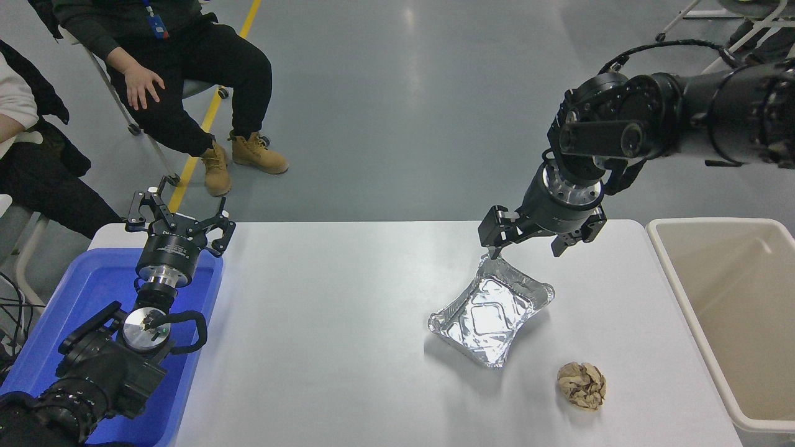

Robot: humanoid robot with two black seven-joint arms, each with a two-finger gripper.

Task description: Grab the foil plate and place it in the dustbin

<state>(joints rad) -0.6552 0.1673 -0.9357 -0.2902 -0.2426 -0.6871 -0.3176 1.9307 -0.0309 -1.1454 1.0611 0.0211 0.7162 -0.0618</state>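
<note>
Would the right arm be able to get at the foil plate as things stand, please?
Probably yes: the right pincer hangs open well above the foil plate at its far corner, with nothing between them.

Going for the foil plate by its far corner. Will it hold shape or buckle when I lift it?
The foil plate looks thin, with a crinkled rim, so a corner pinch will likely bend it. It is empty, so probably very light and apt to slide if nudged. The right gripper, jaws open, hangs over its far corner.

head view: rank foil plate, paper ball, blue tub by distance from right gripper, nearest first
From the right gripper:
1. foil plate, well below it, mid-table.
2. paper ball, near edge, right of the plate.
3. blue tub, far left end, under the left gripper.
</note>
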